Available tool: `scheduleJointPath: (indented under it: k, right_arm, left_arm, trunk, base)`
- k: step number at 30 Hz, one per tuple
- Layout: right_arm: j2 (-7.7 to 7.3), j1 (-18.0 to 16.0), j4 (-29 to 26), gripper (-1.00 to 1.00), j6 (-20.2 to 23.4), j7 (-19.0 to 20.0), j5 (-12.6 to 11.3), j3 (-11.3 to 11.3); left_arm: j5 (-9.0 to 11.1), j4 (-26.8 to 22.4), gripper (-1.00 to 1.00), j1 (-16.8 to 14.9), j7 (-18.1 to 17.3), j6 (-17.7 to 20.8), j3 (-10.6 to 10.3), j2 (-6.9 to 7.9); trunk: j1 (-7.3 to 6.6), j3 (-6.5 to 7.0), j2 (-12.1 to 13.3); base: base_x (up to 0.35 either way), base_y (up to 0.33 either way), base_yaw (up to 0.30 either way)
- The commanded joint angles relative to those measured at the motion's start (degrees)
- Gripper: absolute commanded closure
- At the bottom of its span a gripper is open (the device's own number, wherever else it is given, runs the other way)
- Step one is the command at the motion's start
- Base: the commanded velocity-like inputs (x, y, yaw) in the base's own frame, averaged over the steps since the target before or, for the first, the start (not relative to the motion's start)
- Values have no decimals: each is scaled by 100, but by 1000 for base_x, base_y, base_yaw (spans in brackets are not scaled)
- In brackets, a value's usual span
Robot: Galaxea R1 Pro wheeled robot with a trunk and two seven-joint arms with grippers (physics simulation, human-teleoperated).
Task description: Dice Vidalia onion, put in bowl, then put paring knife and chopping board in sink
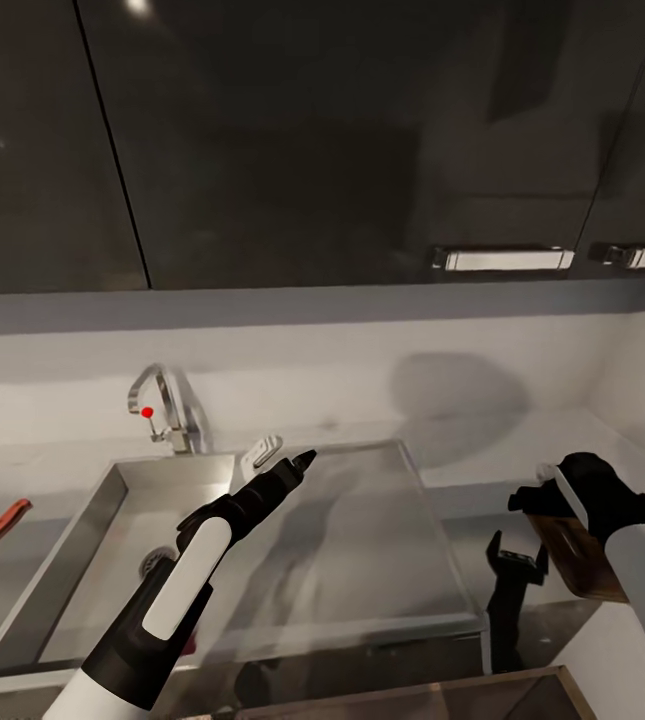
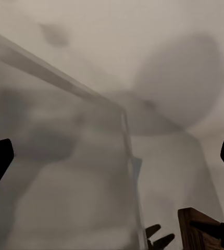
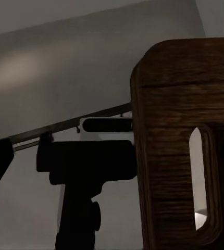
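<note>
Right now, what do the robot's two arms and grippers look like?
Both arms are glossy black with white panels: the left arm carries a long rounded white panel, the right arm a white shell and stripe. The left gripper tapers to slim black fingers. The right gripper is blocky and black.

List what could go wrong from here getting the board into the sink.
1. Left hand, open, hangs over the sink; the chopping board could hit that arm going in.
2. The sink's rim stands between board and basin; possible snag.
3. Grip on the board is unclear here; it may slip.
</note>
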Motion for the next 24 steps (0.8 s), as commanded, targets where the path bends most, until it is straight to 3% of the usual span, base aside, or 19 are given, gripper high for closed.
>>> scheduleJointPath:
  k: [1,12,24]
  right_arm:
    - [-4,-3,54,-100,24,36,31,-16]
    - [-145,16,250,-100,14,58,12,-23]
    - [-160,20,253,-100,14,180,16,-10]
  left_arm:
    - [56,-8,-100,-6,49,8,-3,0]
    - [56,-7,-100,-6,49,8,-3,-3]
    - [56,-7,-100,-6,49,8,-3,-3]
  trunk:
    - [4,-22,-14]
    - [4,-41,-14]
    - [4,-70,-14]
  base:
    - [0,0,58]
    - [0,0,12]
    - [0,0,12]
